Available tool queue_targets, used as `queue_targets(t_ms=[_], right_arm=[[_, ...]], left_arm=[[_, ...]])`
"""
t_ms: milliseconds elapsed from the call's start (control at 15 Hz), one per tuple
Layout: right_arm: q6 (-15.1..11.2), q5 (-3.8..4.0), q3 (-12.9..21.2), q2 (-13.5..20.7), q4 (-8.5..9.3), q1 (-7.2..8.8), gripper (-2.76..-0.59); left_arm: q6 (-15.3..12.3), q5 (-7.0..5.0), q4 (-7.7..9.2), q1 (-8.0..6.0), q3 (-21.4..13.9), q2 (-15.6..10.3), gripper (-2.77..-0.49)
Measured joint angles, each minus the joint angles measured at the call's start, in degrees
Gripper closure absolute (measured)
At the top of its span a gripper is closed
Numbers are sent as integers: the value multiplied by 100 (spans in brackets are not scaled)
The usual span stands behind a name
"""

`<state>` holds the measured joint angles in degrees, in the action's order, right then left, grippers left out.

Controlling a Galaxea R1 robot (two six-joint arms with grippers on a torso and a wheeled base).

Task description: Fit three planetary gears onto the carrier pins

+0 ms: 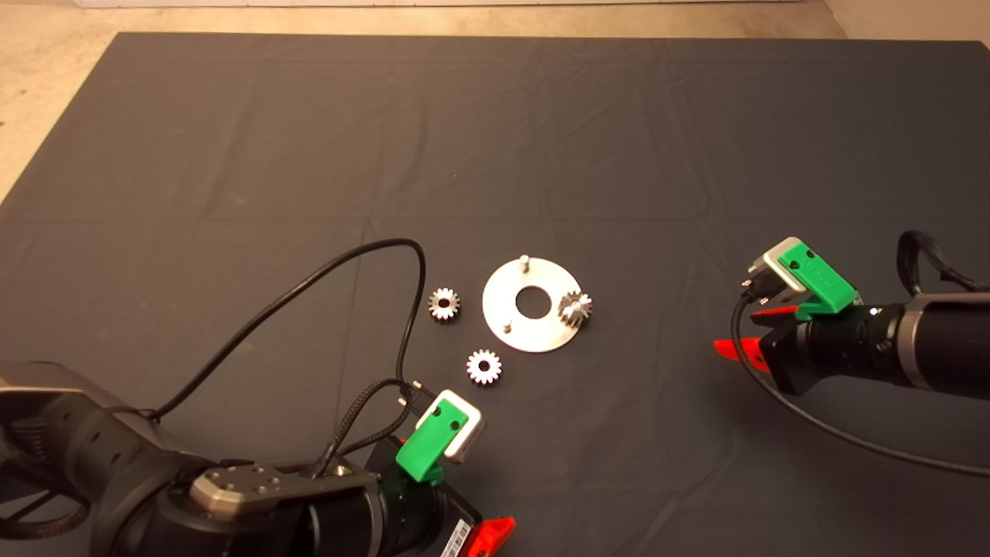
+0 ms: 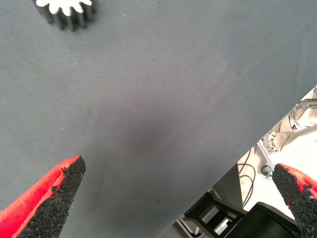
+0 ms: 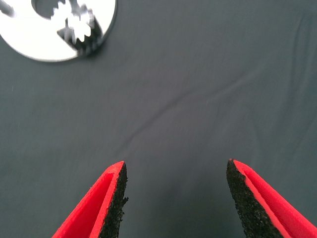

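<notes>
The round silver carrier plate point(image 1: 531, 304) lies mid-mat. Two bare carrier pins stand on it, one at the far rim point(image 1: 524, 261) and one at the near left point(image 1: 507, 326). One planetary gear point(image 1: 575, 307) sits on the plate's right side over the third pin. Two more gears lie loose on the mat, one left of the plate point(image 1: 444, 304) and one in front of it point(image 1: 484, 367). My right gripper point(image 1: 746, 333) is open and empty, well right of the plate point(image 3: 54, 34). My left gripper point(image 2: 178, 167) is open and empty near the front edge, short of the near gear point(image 2: 67, 12).
A black cable point(image 1: 340, 271) loops over the mat from the left arm towards the left gear. The dark mat point(image 1: 495, 139) stretches bare behind the plate. Floor and equipment show past the mat's edge in the left wrist view point(image 2: 277, 198).
</notes>
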<state>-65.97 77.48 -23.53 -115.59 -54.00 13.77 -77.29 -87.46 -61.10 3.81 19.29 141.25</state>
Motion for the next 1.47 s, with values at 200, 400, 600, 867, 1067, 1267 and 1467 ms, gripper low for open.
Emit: queue_targets(t_ms=[200,400,600,867,1067,1267,1467], right_arm=[[-54,-146,24,134,-955,-596,-147],[-168,-278,46,207,-1725,-1604,-147],[-321,-422,107,465,-2082,-1883,-147],[-338,-458,110,466,-2191,-1882,-147],[-338,-461,110,465,-2289,-1883,-147],[-351,-541,110,468,-2292,-1882,-147],[-351,-607,110,611,-2294,-1881,-147]], left_arm=[[0,-2,5,-38,0,-7,-275],[2,-5,5,-68,0,1,-275],[9,-2,7,-68,0,4,-275],[11,-4,7,-164,0,8,-275],[69,-2,5,-285,50,161,-275],[351,-5,-94,-291,562,491,-275],[678,-2,-262,-294,1030,669,-275]])
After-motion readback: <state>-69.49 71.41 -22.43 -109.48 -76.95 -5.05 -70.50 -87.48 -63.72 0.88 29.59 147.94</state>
